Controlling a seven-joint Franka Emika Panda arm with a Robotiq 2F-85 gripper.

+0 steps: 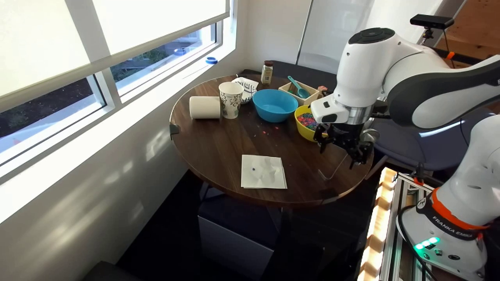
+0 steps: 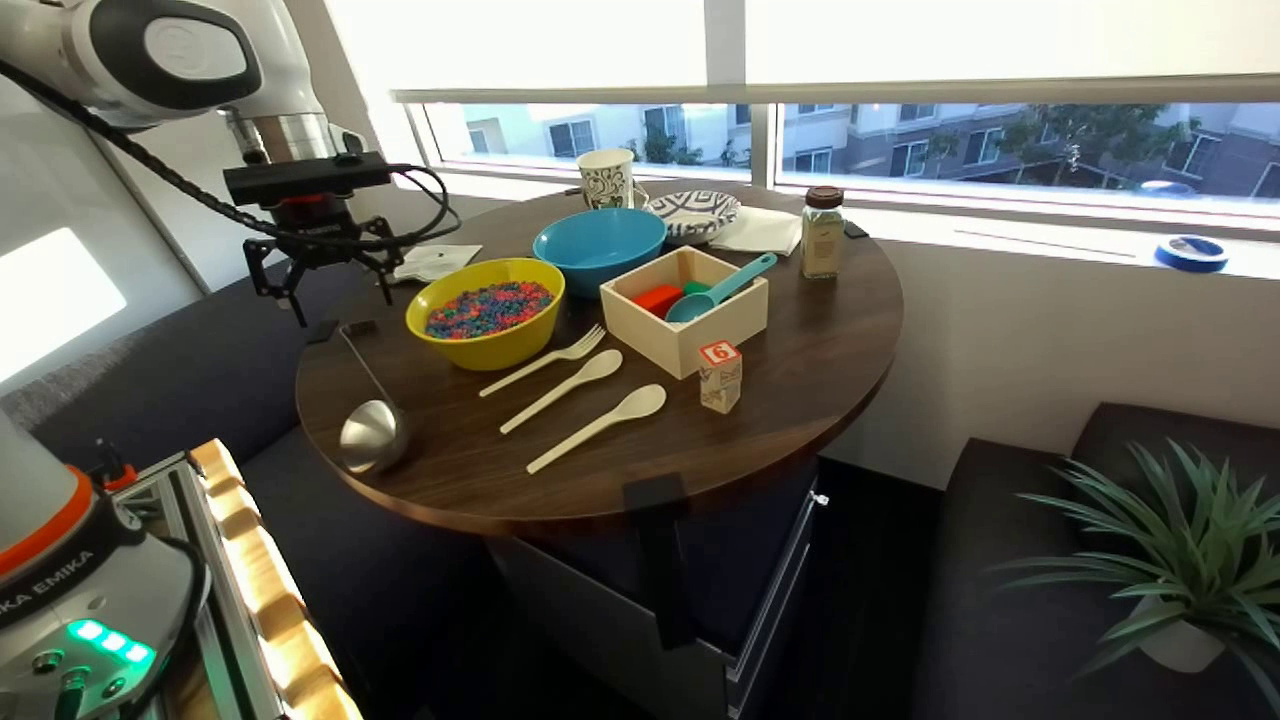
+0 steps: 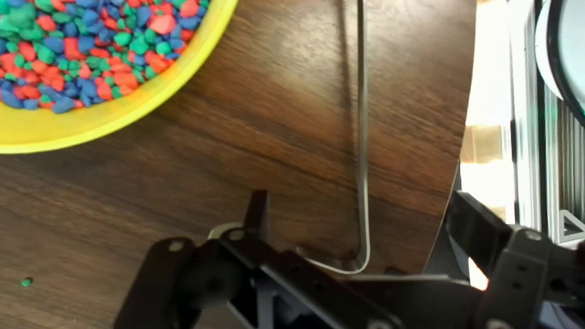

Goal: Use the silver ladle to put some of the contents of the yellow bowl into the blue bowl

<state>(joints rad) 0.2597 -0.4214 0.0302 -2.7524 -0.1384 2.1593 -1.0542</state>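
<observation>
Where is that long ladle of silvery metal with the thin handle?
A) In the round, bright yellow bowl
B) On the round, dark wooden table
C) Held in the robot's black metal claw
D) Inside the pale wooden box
B: in an exterior view the long silvery metal ladle rests on the round, dark wooden table, and the black claw-like gripper stands open, holding nothing.
</observation>
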